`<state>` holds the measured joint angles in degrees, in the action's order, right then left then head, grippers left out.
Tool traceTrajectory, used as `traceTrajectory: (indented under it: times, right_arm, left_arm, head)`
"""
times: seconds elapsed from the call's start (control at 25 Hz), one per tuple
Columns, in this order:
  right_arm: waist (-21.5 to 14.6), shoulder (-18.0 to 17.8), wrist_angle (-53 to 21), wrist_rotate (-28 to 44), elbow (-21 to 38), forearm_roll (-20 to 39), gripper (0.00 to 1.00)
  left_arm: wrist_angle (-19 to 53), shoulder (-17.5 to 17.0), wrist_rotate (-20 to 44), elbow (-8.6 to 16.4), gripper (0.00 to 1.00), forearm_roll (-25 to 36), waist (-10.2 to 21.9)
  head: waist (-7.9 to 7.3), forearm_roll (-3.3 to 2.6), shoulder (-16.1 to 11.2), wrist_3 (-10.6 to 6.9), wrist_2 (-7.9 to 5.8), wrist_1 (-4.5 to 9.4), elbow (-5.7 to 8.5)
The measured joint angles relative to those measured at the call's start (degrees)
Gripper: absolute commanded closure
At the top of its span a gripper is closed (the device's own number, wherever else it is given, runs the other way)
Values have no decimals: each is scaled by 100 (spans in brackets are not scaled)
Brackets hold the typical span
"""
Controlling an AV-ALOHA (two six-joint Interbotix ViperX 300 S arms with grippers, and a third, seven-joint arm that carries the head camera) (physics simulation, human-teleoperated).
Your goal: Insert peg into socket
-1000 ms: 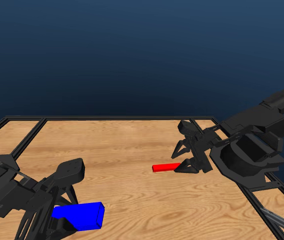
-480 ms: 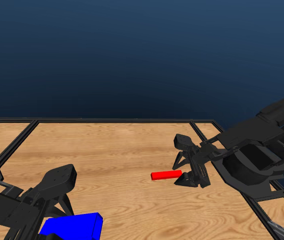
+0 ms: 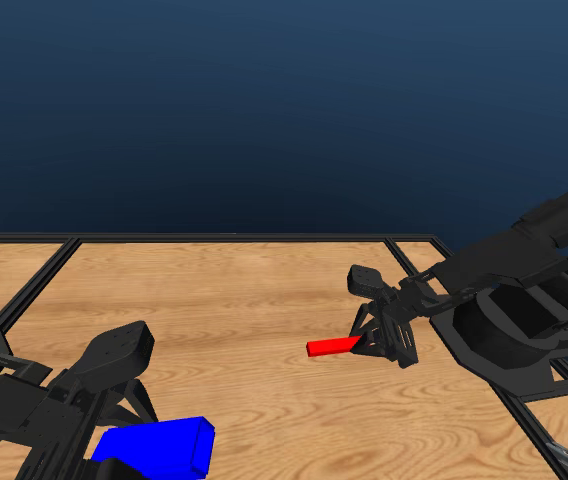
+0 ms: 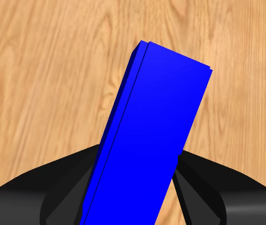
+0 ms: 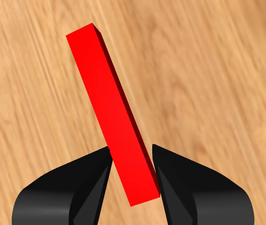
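left gripper: clamped on chunky blue rectangular socket | right gripper: clamped on slim red peg, above wooden table

Place: a rendered robot test bench, not a lived-in room
Backdrop: flat dark blue all the way behind, fading darker downward, with no walls or furniture
Tabletop: pale wood grain, smooth and uniform, clearly computer-drawn
Frame: black rails edge the wood and split off side panels
Machines: two black arms reach in from either side
Objects: just plain, matte, solid-coloured blocks, one red, one blue
Lighting: even, with soft shadows only
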<state>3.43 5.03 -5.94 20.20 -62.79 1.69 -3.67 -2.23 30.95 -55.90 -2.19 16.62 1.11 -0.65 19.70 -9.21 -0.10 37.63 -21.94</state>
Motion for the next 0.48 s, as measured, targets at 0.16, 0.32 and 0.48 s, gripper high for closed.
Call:
traceTrajectory:
  times: [0.16,0.32,0.48]
  right_arm:
    - [-192,-42,-414,52,299,331,100]
    - [-654,109,-1084,412,887,801,100]
    - [-1117,288,-1986,877,1629,1269,100]
  left_arm:
    - [-18,-140,-210,-12,100,-52,-64]
    - [130,-394,-360,-6,100,15,-165]
    - [532,-784,-302,82,100,328,-212]
  head:
    - [-39,16,140,53,24,39,-25]
    - [-112,50,471,138,76,90,-143]
    - [-209,92,783,234,140,154,-261]
